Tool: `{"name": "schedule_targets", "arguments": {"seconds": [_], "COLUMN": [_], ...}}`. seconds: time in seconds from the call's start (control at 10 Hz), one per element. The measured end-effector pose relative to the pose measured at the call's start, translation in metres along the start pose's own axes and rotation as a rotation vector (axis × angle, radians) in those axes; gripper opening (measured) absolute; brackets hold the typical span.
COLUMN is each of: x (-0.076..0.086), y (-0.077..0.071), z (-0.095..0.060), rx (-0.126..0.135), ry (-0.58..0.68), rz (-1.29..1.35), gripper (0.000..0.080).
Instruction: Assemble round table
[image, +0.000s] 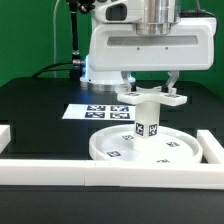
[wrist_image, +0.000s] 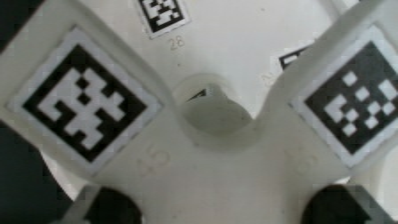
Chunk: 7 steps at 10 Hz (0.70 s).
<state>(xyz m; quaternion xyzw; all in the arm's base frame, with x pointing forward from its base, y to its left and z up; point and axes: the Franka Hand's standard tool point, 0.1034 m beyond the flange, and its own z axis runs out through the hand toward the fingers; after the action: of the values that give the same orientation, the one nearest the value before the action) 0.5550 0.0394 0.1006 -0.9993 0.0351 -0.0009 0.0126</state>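
Note:
The large rimmed round disc (image: 120, 150) lies flat on the black table. The short cylindrical post (image: 147, 124) stands upright in its middle. The cross-shaped foot piece (image: 150, 98) sits level on top of the post. My gripper (image: 150, 89) comes straight down over it, one finger on each side, shut on the foot piece. In the wrist view the foot piece (wrist_image: 214, 150) fills the picture with its tagged arms and the open notch between them. The dark fingertips (wrist_image: 111, 206) press its sides, and my gripper (wrist_image: 231, 208) spans it. The post is partly hidden there.
The marker board (image: 92, 112) lies behind the disc, towards the exterior view's left. White border rails run along the front (image: 110, 172), on the exterior view's right (image: 209, 148) and left (image: 4, 135). A green backdrop stands behind.

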Motion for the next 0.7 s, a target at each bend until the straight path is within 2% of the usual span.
{"name": "schedule_targets", "arguments": {"seconds": [0.5,0.6,0.7], "x": [0.0002,0.0004,0.0009], "y": [-0.0012,-0.0008,0.0001], "z": [0.0001,0.0003,0.0007], "rx": [0.012,0.021,0.043], "ry": [-0.003,-0.004,-0.002], "rz": [0.356,0.446,0.565], "gripper": [0.0445,0.0445,0.0445]}}
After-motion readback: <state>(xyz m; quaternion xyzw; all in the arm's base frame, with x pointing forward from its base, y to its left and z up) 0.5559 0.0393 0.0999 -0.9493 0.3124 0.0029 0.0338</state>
